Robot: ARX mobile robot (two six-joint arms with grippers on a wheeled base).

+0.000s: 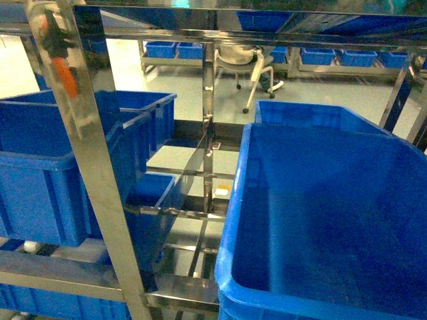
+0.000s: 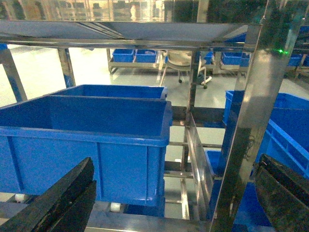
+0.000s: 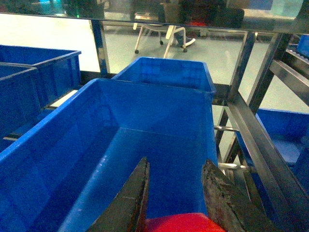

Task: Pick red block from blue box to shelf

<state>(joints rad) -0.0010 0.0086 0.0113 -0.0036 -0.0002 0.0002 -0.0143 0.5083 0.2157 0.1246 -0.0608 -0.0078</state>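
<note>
Already lifted | right hand (image 3: pixel 175 205) pinching red block (image 3: pixel 181 223) above blue box (image 3: pixel 72 145) | left hand (image 2: pixel 169 203) spread, idle | shelf (image 3: pixel 256 140) placement remains.

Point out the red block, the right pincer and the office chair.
red block (image 3: pixel 181 223): right wrist view, top face.
right pincer (image 3: pixel 176 203): right wrist view, between its tips.
office chair (image 1: pixel 248 59): head view, seat.

The shelf (image 1: pixel 100 193) is polished steel, mirror-bright, its uprights and rails throwing back blue reflections. The crates (image 1: pixel 333 220) are smooth blue plastic with a dull sheen; one back wall in the right wrist view shows a fine grid texture. The red block (image 3: pixel 181 223) looks like glossy plastic. The right gripper (image 3: pixel 176 193) has dark, scuffed, matt fingers (image 3: pixel 222 198).
</note>
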